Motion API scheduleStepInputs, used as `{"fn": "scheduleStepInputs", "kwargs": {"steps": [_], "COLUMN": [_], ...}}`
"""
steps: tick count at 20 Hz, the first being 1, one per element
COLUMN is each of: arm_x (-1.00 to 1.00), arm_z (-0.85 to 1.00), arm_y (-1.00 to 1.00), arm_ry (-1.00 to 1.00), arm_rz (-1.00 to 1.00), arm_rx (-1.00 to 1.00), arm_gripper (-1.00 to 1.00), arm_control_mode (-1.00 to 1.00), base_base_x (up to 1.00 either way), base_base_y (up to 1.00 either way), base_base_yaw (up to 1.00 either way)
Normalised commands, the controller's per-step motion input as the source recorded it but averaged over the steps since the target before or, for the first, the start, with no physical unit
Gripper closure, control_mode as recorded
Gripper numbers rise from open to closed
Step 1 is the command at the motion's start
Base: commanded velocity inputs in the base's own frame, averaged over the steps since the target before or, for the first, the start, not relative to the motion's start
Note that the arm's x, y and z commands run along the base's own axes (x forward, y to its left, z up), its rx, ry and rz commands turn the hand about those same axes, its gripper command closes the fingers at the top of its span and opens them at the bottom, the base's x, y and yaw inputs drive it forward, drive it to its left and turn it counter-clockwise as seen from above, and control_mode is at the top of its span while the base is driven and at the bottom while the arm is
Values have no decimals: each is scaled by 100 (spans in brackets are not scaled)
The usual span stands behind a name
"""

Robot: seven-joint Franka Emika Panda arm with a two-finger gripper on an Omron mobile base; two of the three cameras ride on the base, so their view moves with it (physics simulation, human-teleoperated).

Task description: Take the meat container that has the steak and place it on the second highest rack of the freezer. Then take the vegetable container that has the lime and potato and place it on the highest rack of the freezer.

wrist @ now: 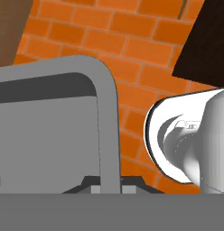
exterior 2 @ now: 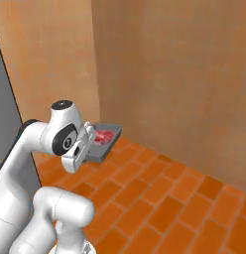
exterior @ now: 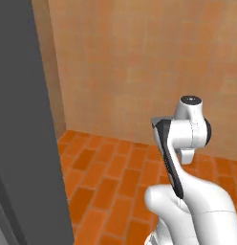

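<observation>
The meat container (exterior 2: 106,142) is a flat grey tray held level in the air, with the red-pink steak (exterior 2: 104,136) lying in it. My gripper (exterior 2: 89,150) is shut on the tray's near edge. In the hand view the container's grey rim (wrist: 107,113) runs down between the two dark fingertips (wrist: 92,188), and my gripper (wrist: 109,188) pinches it. The freezer's tall grey side (exterior: 20,124) fills the left of the left base view. The racks and the vegetable container with the lime and potato are out of view.
Orange brick floor (exterior 2: 164,208) spreads below the tray. Tan tiled walls (exterior: 139,67) meet in a corner straight ahead. The grey panel (exterior 2: 5,114) stands close to the arm's left. The arm's white elbow (wrist: 190,144) sits to the right in the hand view.
</observation>
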Motion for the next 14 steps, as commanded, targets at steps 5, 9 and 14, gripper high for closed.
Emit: {"fn": "scheduleStepInputs", "kwargs": {"steps": [5, 9, 14], "arm_x": [0, 0, 0], "arm_z": [0, 0, 0], "arm_y": [0, 0, 0], "arm_ry": [0, 0, 0], "arm_rz": [0, 0, 0], "arm_rx": [0, 0, 0], "arm_gripper": [100, 100, 100], "arm_control_mode": [100, 100, 100], "base_base_x": [0, 0, 0], "base_base_y": [-19, -13, -12], "base_base_yaw": [95, 94, 92]}}
